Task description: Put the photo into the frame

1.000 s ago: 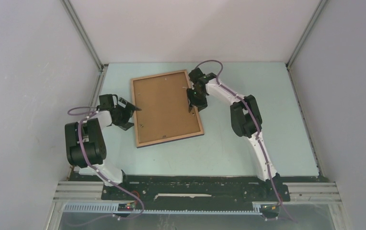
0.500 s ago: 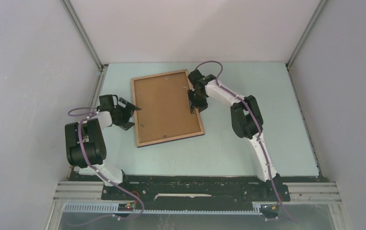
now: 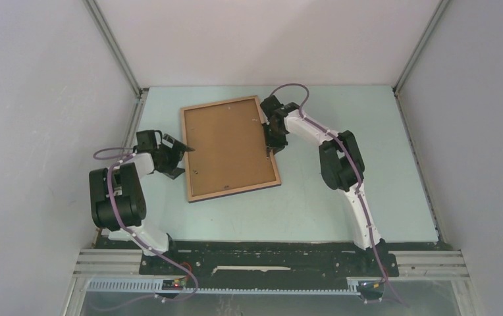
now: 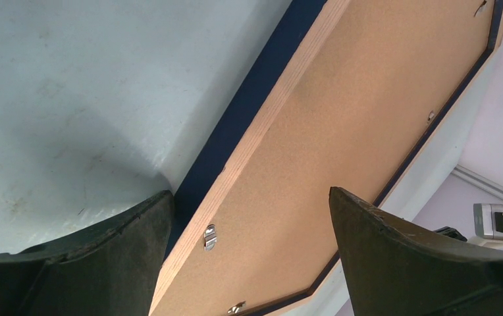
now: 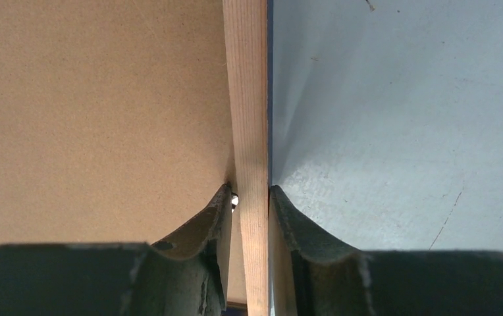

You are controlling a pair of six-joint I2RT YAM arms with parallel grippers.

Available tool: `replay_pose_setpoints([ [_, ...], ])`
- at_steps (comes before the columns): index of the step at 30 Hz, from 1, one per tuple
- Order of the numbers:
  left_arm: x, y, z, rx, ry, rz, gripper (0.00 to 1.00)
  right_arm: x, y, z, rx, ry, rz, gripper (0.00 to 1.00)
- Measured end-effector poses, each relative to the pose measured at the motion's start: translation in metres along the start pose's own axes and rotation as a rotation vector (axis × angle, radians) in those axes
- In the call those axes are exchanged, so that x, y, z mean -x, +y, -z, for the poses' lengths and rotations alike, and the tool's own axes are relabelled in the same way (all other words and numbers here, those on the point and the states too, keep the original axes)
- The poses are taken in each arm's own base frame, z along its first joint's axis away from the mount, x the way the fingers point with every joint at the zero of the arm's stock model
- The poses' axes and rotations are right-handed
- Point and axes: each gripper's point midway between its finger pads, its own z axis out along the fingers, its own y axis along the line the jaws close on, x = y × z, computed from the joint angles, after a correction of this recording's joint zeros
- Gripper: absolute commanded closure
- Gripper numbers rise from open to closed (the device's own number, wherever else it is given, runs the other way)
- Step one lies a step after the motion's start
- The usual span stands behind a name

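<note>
Elbow of the right arm (image 3: 359,201) has swung slightly outward since 1 second back, and its jaws have drawn in. No shift seen in the frame (image 5: 245,99) or the photo (image 3: 228,148).

State of the right gripper (image 5: 250,194): pinching the frame's right-hand rail, 1 finger on the inner side over the board, 1 on the outer side down by the table (image 3: 341,191). Both look to be in contact with the wood.

State of the left gripper (image 4: 249,192): spread wide, low at the frame's left rail, which runs between the 2 fingers. Neither finger touches it that I can see.

Position: the frame lies flat on the table, toward the far side, wood face up, navy showing along the outer edge. Inside it sits the photo, brown fibreboard back up, print side hidden. It looks level within the opening. Small metal tabs (image 4: 210,237) sit along the inner rail; cannot tell whether they are turned over the board.

Handling, as judged:
- The frame is likely light and thin, stiff along a rail, and may rack at the corners if lifted by 1 side.
- The board is stiff and smooth, and probably loose until the tabs hold it, so it could drop out if tipped.
- Best hold is across a rail at mid-length, with the opposite rail steadied.
</note>
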Motion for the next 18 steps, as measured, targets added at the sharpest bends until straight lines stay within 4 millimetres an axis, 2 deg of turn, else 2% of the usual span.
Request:
replay_pose_setpoints([
  [7,0.0,0.0,0.0,0.0,0.0,0.0,0.06,0.0,-0.001,0.001,0.008,-0.003,-0.005,1.0],
  [8,0.0,0.0,0.0,0.0,0.0,0.0,0.06,0.0,-0.001,0.001,0.016,-0.007,-0.007,0.94],
  [10,-0.001,0.001,0.0,-0.001,-0.001,0.0,0.05,0.0,-0.002,0.001,0.032,-0.012,-0.014,0.68],
  [12,0.0,0.0,0.0,-0.003,-0.002,-0.001,0.05,0.0,-0.002,0.001,0.043,-0.015,-0.028,0.54],
  [15,-0.001,0.001,0.0,-0.006,-0.004,-0.003,0.05,-0.006,-0.002,0.001,0.05,-0.007,-0.053,0.47],
  [18,-0.001,0.0,0.0,-0.007,-0.004,-0.002,0.05,-0.011,-0.001,0.001,0.054,0.004,-0.062,0.46],
])
